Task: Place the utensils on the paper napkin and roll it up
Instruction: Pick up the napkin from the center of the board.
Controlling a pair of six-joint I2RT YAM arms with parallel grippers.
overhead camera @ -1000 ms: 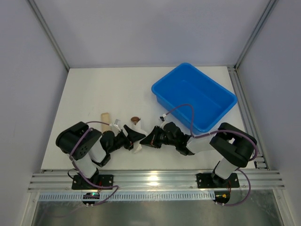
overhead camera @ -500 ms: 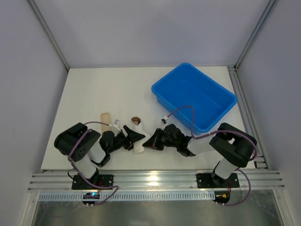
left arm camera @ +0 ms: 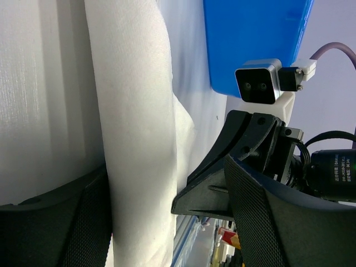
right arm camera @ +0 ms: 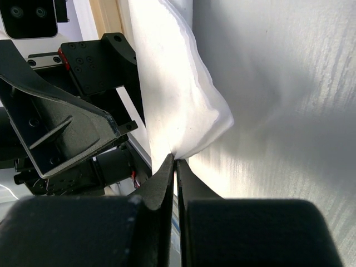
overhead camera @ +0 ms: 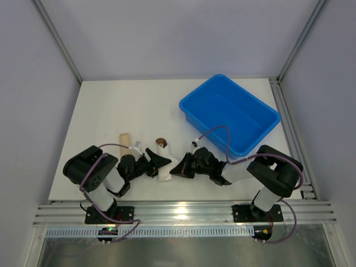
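White napkin (overhead camera: pixel 165 165), partly rolled, lies toward six o'clock on the table (overhead camera: pixel 111 105), with the spoon (overhead camera: pixel 160 141) poking out at its twelve o'clock end. Our right pincer (right arm camera: pixel 175 161) pinches a loose fold at three o'clock. The left pincer (left arm camera: pixel 167 183) straddles the roll at nine o'clock, jaws spread. If we tug too hard, we judge the thin paper will tear or unroll.
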